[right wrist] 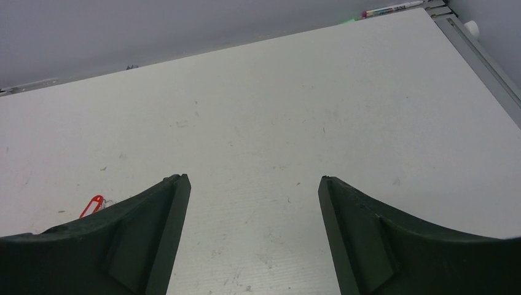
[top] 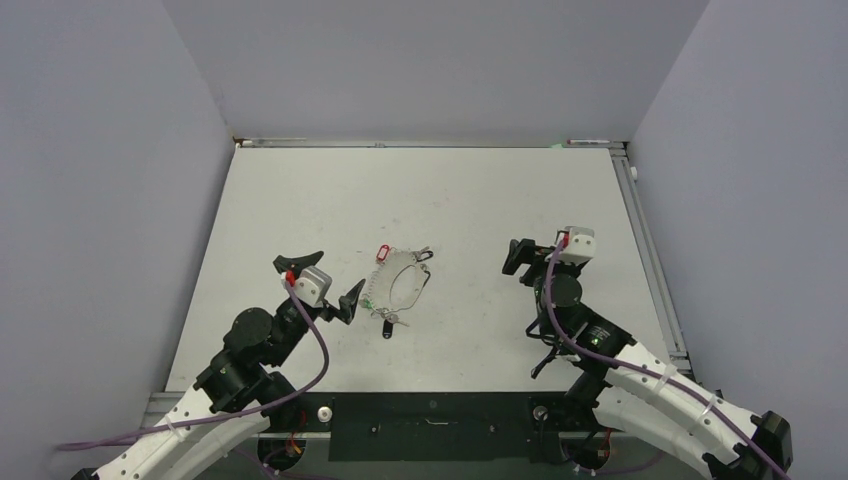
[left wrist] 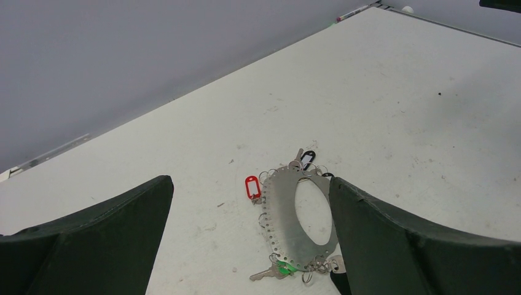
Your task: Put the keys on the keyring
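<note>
Perforated oval keyring edged by red- and green-tagged keys; left gripper, right gripper gape empty.

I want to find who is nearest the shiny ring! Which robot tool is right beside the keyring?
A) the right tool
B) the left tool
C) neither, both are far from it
B: the left tool stands open right beside the keyring, while the right tool is well apart from it, off to the other side.
</note>
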`<state>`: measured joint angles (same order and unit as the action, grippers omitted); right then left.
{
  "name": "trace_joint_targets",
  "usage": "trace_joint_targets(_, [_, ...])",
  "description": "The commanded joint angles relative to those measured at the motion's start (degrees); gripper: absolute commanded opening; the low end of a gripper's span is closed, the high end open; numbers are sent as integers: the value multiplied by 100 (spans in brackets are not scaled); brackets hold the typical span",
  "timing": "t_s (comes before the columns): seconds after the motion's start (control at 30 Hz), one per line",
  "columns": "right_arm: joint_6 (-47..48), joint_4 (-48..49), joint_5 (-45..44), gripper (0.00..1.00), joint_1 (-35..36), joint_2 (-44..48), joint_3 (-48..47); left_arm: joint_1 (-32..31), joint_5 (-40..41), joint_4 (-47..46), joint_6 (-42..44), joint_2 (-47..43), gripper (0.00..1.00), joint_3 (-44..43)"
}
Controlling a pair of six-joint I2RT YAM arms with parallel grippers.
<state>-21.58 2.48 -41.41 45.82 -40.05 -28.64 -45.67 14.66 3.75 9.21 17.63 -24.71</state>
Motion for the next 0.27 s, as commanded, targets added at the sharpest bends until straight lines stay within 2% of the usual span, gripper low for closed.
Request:
trace_joint_targets(0.0, [-15,32,-31,79,14,-33,-32,23,40,-100,-69,-53,96,-210])
trace_joint_targets(0.07, [115,148,179,79,20,20,2,24,29,-90,-71,-57,96,-214])
trace_joint_targets(0.23, [-39,183,-49,79,32,321,102,25,31,-100,-69,-55,96,-210])
